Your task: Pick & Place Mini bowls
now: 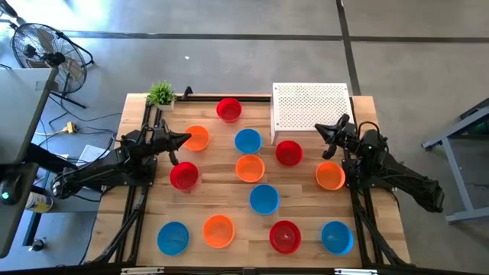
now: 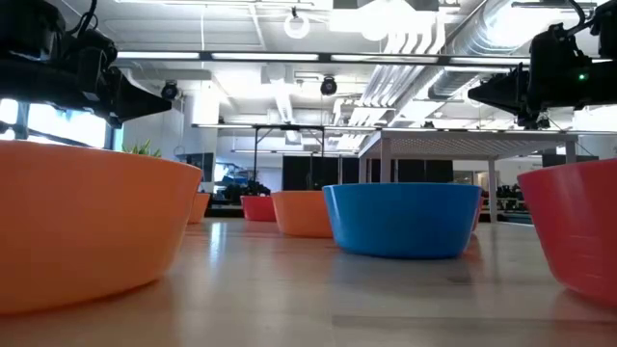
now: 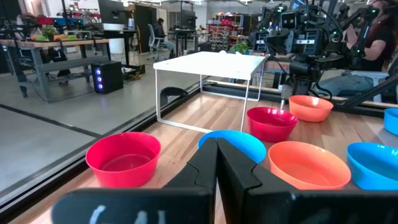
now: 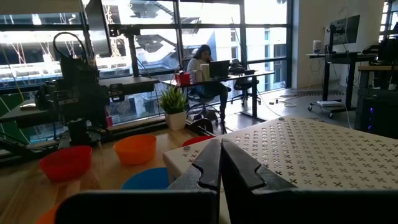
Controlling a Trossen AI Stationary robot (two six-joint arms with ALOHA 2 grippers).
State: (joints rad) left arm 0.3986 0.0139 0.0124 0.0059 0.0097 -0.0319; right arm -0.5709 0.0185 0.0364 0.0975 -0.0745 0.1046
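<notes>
- Both arms hover above the counter [image 1: 229,195]: left end effector [image 1: 186,139] and right end effector [image 1: 319,129] pressed together, empty.
- Risk: closely spaced mini bowls [image 1: 249,167] could get nudged by descending fingers.

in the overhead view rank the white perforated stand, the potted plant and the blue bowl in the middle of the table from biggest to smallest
1. White perforated stand, clearly largest.
2. Blue bowl.
3. Potted plant, about the bowl's size; too close to rank firmly.
</notes>
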